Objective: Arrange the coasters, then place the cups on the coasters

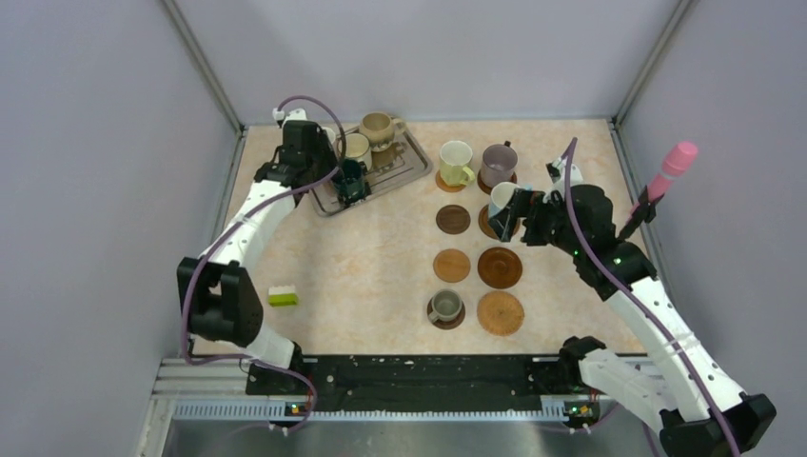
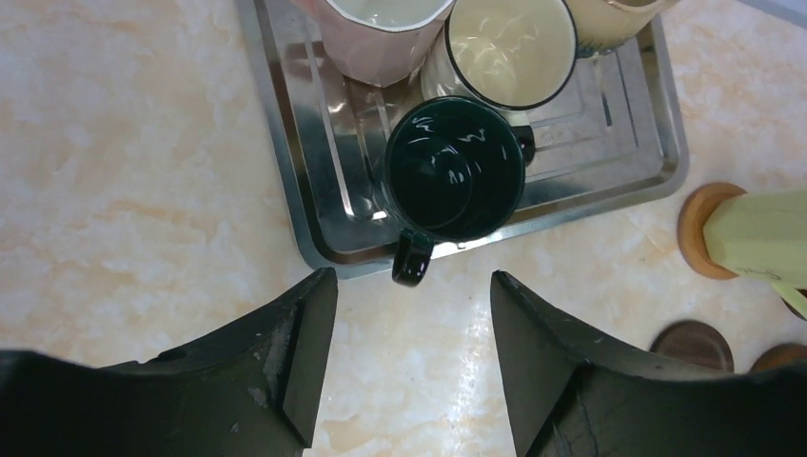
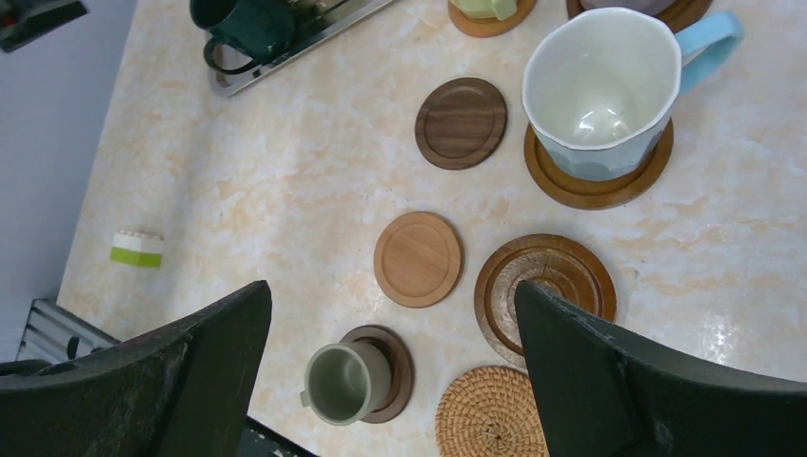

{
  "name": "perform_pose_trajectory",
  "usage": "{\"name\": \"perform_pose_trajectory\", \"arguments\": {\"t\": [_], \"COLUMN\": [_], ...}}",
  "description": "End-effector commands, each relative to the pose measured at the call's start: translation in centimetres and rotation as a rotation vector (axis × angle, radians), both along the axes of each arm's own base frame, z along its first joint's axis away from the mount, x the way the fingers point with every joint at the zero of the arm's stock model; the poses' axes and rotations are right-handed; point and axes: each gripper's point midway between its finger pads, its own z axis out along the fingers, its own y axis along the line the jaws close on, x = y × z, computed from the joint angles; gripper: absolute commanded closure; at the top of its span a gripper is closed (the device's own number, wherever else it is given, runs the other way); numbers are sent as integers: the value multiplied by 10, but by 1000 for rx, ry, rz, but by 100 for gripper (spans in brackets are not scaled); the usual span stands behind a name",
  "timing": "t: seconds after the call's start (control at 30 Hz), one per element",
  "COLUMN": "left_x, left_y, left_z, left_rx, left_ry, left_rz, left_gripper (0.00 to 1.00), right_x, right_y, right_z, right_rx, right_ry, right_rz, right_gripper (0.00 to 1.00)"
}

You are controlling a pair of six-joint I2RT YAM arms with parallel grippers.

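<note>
Beige tabletop (image 1: 381, 271), left gripper (image 2: 411, 295) parted near the dark teal mug (image 2: 455, 171) in the tray (image 2: 623, 157), right gripper (image 3: 390, 290) spread wide over coasters (image 3: 462, 122), both empty

Eight round coasters (image 1: 453, 219) form two columns; four carry upright cups (image 1: 455, 162): yellow-green, mauve, light-blue, grey-olive. Four more, a teal one nearest, stand on the tray (image 2: 285, 143).

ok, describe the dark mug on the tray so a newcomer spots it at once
Find the silver metal tray at the far left of the table. Among the mugs on it, the dark teal mug stands at the near edge, ahead of the left gripper. It is the only dark one; the cream mug and pinkish-white mug behind it are pale.
</note>
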Motion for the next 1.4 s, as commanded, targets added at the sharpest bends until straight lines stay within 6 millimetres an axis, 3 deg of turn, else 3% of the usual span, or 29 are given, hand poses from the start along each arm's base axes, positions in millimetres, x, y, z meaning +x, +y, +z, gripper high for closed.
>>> {"name": "perform_pose_trajectory", "arguments": {"t": [0.0,0.3,0.5,0.77,0.97,1.17,1.37], "left_x": [39,76,88,87,85,86,79], "left_y": [6,-2,-1,3,-1,-5,-16], "left_z": [-1,-59,-81,-101,-97,-71,-44], "left_rx": [-67,-105,-117,-109,-117,-116,-145], "left_ry": [-53,67,103,162,170,130,97], "left_rz": [32,-42,-38,-25,-50,-96,-162], "left_gripper": [36,41,45,57,76,98,100], "right_x": [-5,-3,-3,-1,-1,-3,-5], "right_y": [9,7,8,9,9,10,13], "right_z": [14,8,1,0,1,0,-5], "right_rx": [38,19,19,23,28,37,67], "right_ry": [-49,-35,-10,-4,-4,2,35], "right_rz": [69,61,60,55,55,58,50], "right_gripper": [3,4,4,4,4,4,5]}}
